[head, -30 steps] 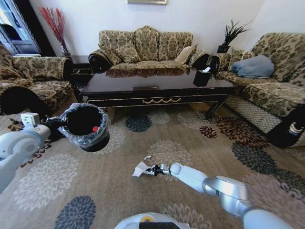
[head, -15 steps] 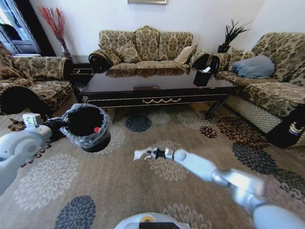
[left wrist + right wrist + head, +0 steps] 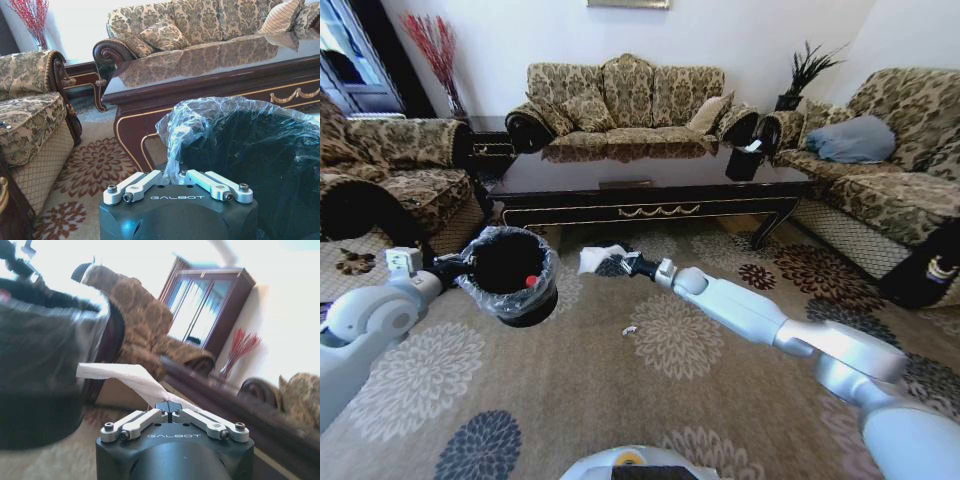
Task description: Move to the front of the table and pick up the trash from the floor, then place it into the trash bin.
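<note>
My right gripper (image 3: 623, 264) is shut on a crumpled white tissue (image 3: 602, 259), held in the air just right of the trash bin (image 3: 508, 272). The right wrist view shows the tissue (image 3: 125, 378) hanging out of the shut gripper (image 3: 170, 409), with the bin (image 3: 45, 345) close beside it. The bin is black with a clear liner, and something red (image 3: 531, 281) lies inside it. My left gripper (image 3: 468, 266) is shut on the bin's rim and holds it off the carpet; the left wrist view shows it (image 3: 177, 174) pinching the liner edge (image 3: 200, 117). A tiny scrap (image 3: 630, 329) lies on the floor.
The dark wooden table (image 3: 650, 188) stands just behind the bin and the tissue. Patterned sofas (image 3: 625, 100) ring it at the back, left (image 3: 390, 160) and right (image 3: 890, 170). Open carpet (image 3: 570, 400) lies in front of me.
My right arm has lifted the tissue off the carpet and carried it up and left, to beside the bin. The bin has shifted slightly towards the right.
</note>
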Tool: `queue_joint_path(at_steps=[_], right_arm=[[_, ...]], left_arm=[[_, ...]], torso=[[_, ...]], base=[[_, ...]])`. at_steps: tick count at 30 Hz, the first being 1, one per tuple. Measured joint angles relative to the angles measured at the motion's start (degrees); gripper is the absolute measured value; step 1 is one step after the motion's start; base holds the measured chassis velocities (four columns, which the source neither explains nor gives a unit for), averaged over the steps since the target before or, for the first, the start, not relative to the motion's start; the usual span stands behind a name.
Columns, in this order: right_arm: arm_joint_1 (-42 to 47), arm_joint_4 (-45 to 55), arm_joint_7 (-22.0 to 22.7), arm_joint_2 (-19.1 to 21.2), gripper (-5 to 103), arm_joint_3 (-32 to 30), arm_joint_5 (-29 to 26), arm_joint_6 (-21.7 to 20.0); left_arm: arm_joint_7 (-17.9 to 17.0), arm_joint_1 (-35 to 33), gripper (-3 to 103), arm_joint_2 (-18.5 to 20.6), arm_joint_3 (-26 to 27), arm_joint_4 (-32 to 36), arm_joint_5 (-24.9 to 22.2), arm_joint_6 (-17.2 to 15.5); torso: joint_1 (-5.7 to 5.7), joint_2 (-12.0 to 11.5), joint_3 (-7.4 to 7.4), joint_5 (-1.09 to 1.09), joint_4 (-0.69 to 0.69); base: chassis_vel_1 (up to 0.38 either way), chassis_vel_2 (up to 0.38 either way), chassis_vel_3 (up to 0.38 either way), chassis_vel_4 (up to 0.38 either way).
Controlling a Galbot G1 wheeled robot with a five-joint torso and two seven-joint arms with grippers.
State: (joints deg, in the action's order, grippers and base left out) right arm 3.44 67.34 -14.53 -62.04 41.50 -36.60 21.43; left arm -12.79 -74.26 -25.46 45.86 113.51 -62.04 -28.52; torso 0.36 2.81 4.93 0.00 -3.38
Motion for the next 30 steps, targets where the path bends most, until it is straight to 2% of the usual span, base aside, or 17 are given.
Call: queue_joint_path(at_steps=[7,14,19,23,30], right_arm=[[-3.31,1.68,1.20,-3.07,0,-1.93,-2.79,-0.73],[-5.12,5.80,2.70,-4.07,0,-1.00,-3.60,-0.97],[-6.09,7.66,3.55,-5.42,0,1.72,-3.83,-1.05],[-8.09,5.51,3.54,-9.17,0,6.26,-2.02,-0.14],[-8.71,3.67,3.57,-12.61,0,8.94,-0.81,0.41]], left_arm=[[-0.30,0.44,4,0.06,-0.74,0.10,-0.05,-0.23],[-0.31,0.96,4,0.21,-1.09,-0.51,-0.05,-0.24],[-0.29,1.61,4,0.35,-1.46,-0.91,-0.05,-0.24],[-0.27,2.40,4,0.44,-1.73,-1.40,-0.20,-0.24],[-0.25,2.60,4,0.39,-1.89,-1.86,-0.18,-0.25]], torso=[[0.00,0.00,0.00,-0.01,0.00],[0.00,0.00,-0.01,-0.01,0.00],[0.00,0.00,-0.01,-0.01,-0.01],[0.00,0.00,-0.01,-0.02,0.00],[0.00,0.00,-0.01,-0.01,0.01]], base=[[0.000,0.000,0.000,0.000],[0.000,0.000,0.000,0.000],[0.000,0.000,0.000,0.000],[0.000,0.000,0.000,0.000],[0.000,0.000,0.000,0.000]])
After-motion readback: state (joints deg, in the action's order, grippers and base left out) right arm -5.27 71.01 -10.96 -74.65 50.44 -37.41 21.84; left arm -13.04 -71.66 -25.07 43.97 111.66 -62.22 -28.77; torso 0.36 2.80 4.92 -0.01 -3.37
